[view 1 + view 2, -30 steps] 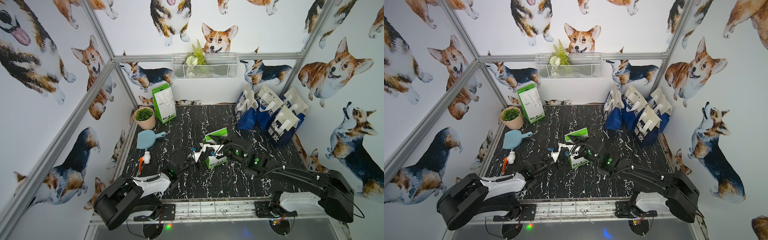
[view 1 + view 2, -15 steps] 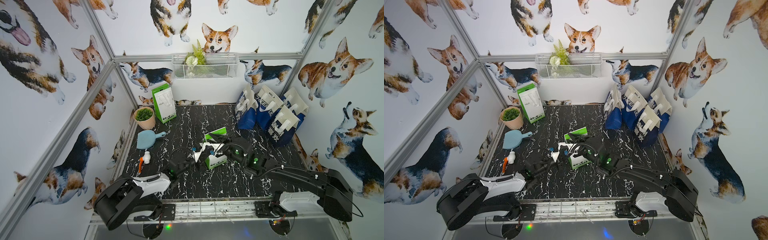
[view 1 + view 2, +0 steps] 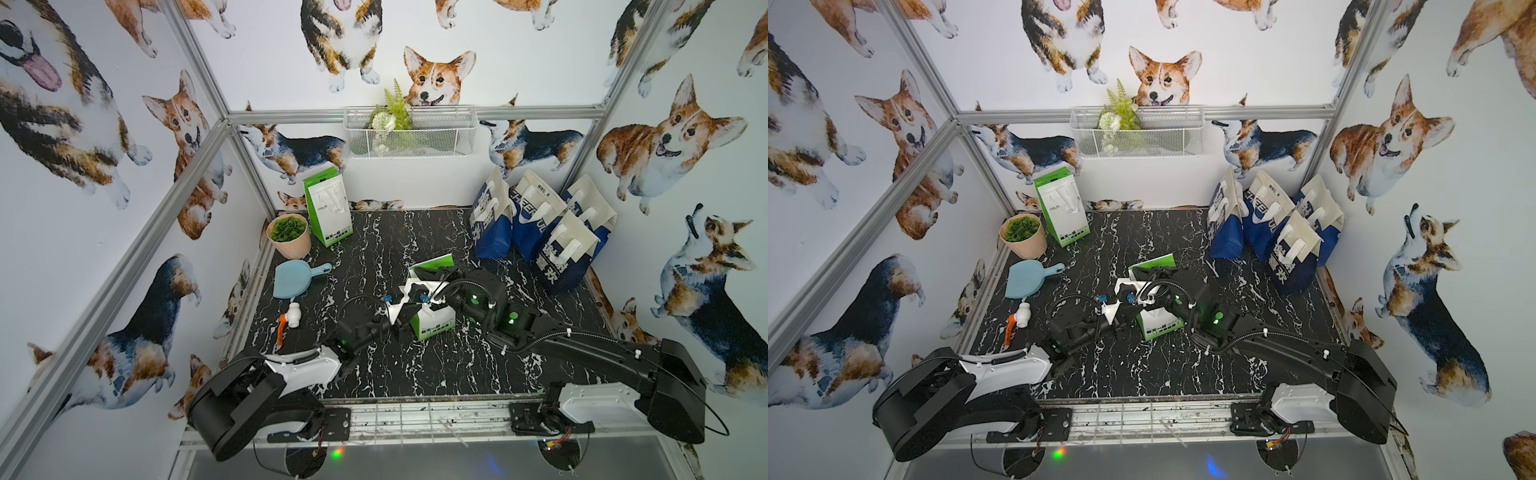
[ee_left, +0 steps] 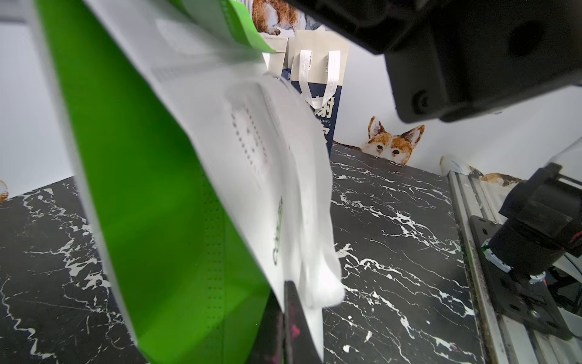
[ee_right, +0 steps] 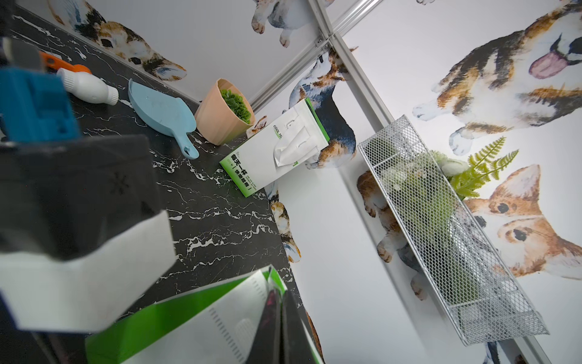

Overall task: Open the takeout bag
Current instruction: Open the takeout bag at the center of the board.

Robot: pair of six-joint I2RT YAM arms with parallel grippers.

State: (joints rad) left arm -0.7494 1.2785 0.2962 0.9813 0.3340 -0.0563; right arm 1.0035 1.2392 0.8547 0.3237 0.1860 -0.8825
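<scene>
- Bag (image 3: 433, 326): stands mid-worktop, between the two arms, green strip at its base; seen in both top views (image 3: 1158, 327).
- Bag mouth: faces up, with the near white panel and the far green-edged panel drawn apart.
- Left hand (image 3: 400, 309): fingers together, clamped on the top edge of the near white panel; grip confirmed in the left wrist view (image 4: 289, 315), where the white panel runs down into the fingers.
- Right hand (image 3: 424, 276): fingers together, clamped on the top edge of the far panel; grip confirmed in the right wrist view (image 5: 277, 318), with the green-and-white panel on either side of the fingers.
- Both hands: close together above the bag, not touching each other.
- Worktop (image 3: 415, 374): black marble pattern.
- Second bag (image 3: 328, 212): upright at the back left corner, well apart from the hands.
- Pot (image 3: 291, 245): just beside the second bag, holds a green plant.
- Scoop (image 3: 295, 280): blue, lies flat near the pot.
- White piece (image 3: 293, 316): lies near the scoop, orange handle attached.
- Blue bags (image 3: 540, 237): grouped upright at the back right corner.
- Basket (image 3: 409, 141): wire, fixed to the back wall, holds greenery.
</scene>
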